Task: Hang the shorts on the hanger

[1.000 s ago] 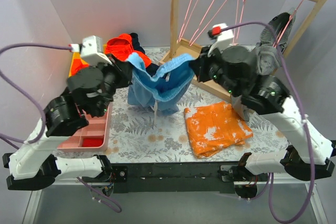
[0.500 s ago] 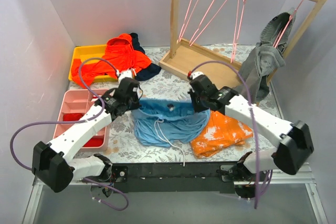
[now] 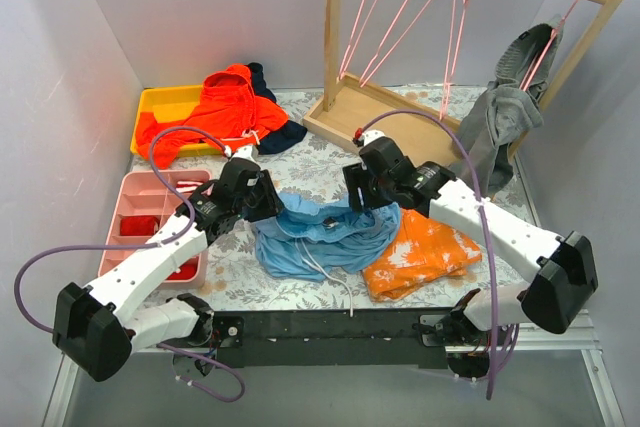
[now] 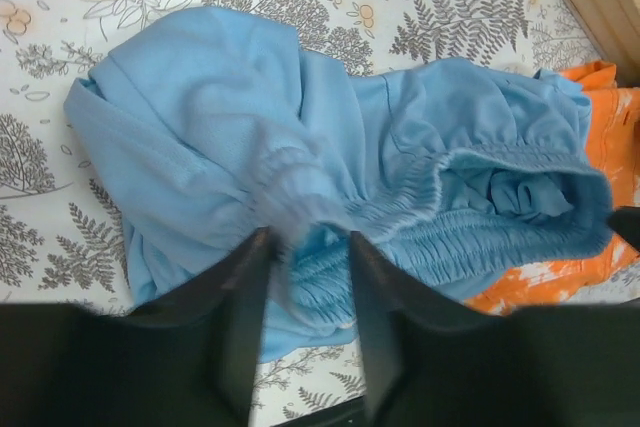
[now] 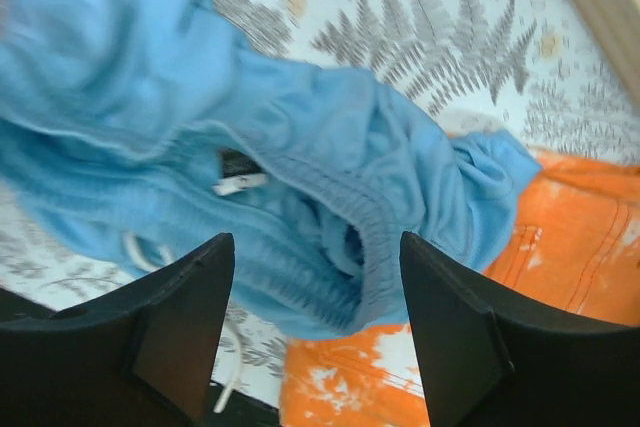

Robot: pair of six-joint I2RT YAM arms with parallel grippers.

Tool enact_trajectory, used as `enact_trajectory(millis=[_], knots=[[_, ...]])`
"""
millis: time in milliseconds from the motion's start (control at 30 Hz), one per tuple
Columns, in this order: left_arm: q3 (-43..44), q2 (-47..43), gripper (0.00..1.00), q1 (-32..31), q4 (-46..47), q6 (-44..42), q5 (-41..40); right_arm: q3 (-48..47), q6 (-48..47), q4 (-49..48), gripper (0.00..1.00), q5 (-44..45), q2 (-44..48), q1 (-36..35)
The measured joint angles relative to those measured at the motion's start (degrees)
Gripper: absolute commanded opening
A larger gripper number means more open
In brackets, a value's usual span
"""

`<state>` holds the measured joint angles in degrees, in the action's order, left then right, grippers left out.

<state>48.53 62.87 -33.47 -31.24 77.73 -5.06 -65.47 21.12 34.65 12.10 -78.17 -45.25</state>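
The light blue shorts (image 3: 325, 237) lie in a slack heap on the patterned table between my two grippers, the white drawstring (image 3: 330, 277) trailing toward the front edge. My left gripper (image 3: 272, 202) is at their left end; in the left wrist view its jaws (image 4: 308, 247) stand apart, with a blurred fold of the gathered waistband (image 4: 300, 127) loose between the tips. My right gripper (image 3: 362, 192) is at their right end, and its jaws (image 5: 315, 257) are wide open above the waistband (image 5: 200, 147). Pink wire hangers (image 3: 400, 17) hang on the rack at the back.
An orange white-mottled cloth (image 3: 425, 252) lies partly under the shorts' right side. The wooden rack (image 3: 333, 37) stands at the back right with a grey garment (image 3: 500, 117) on one hanger. A pink divided tray (image 3: 130, 222) and a yellow tray (image 3: 165, 102) with orange clothing sit left.
Both grippers have opened. The shorts, lifted a second ago and then stretched low between them, have gone slack and dropped onto the table.
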Motion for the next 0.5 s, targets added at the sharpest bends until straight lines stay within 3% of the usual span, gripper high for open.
enact_trajectory(millis=[100, 200, 500], knots=[[1.0, 0.0, 0.70, 0.0, 0.0, -0.9, 0.6, -6.8, -0.1, 2.5, 0.75, 0.9, 1.2, -2.3], [2.3, -0.2, 0.78, 0.0, -0.1, -1.5, 1.3, -15.5, -0.5, 5.0, 0.75, 2.6, 2.9, -4.1], [6.4, -3.9, 0.80, 0.0, -1.6, -4.2, 4.0, -38.3, -7.0, 8.0, 0.68, 19.3, 4.9, -1.2]])
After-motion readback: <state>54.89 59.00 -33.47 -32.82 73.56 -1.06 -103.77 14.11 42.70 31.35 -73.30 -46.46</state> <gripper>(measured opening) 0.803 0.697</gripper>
